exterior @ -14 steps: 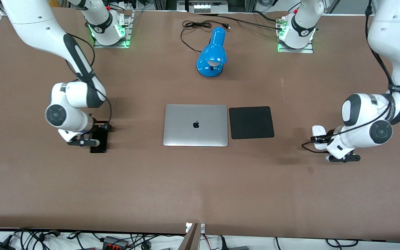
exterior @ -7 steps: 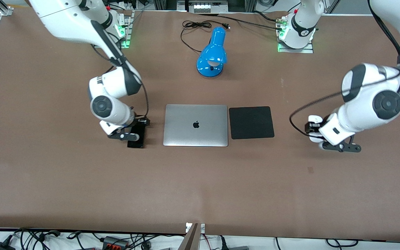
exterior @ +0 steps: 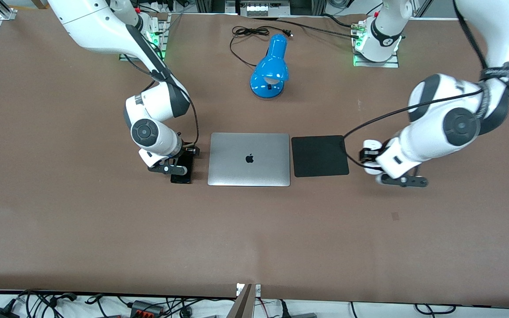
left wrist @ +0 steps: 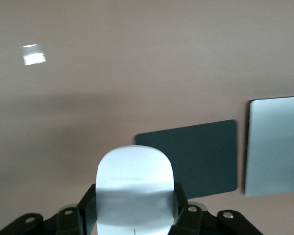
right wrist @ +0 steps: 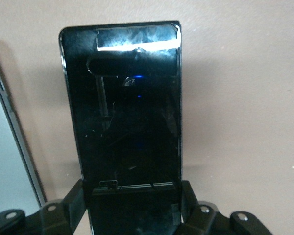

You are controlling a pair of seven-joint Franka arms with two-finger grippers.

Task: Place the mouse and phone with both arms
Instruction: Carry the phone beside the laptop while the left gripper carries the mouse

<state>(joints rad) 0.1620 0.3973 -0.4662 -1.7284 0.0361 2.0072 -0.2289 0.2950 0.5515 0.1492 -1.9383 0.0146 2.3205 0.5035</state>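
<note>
A: Carry step, I'd say. The right gripper (exterior: pixel 183 167), left of centre in the front view, is clamped on the phone (exterior: pixel 181 173) beside the laptop (exterior: pixel 249 159).

B: The left gripper (exterior: pixel 369 161) (right of centre) pinches the mouse (left wrist: pixel 134 193); next comes a short move over the mat (exterior: pixel 320 155), then release.

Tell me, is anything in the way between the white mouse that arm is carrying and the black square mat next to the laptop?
Nothing visible is. The left gripper holds the small white oval mouse over bare brown table beside the flat black square mat, toward the left arm's end. Only open tabletop lies between them.
</note>
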